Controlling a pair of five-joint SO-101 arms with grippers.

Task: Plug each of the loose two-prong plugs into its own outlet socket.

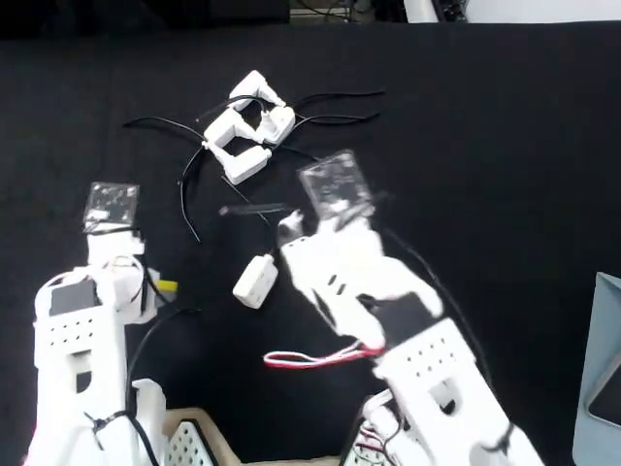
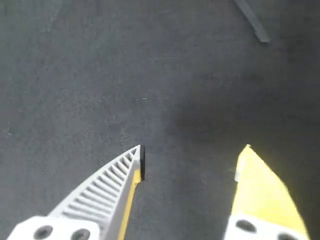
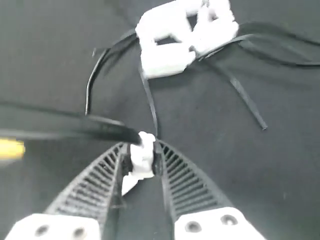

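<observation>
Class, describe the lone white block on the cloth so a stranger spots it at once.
On the black cloth-covered table, a cluster of white plastic blocks with black cords sits near the far middle. Nearer the front, a small white rectangular block lies beside the right gripper; unlike the clustered ones, it lies alone.

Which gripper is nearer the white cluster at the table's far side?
Right. The right gripper, shut on a white plug, sits just short of the white cluster; the left gripper is nearer the front, over bare cloth.
</observation>
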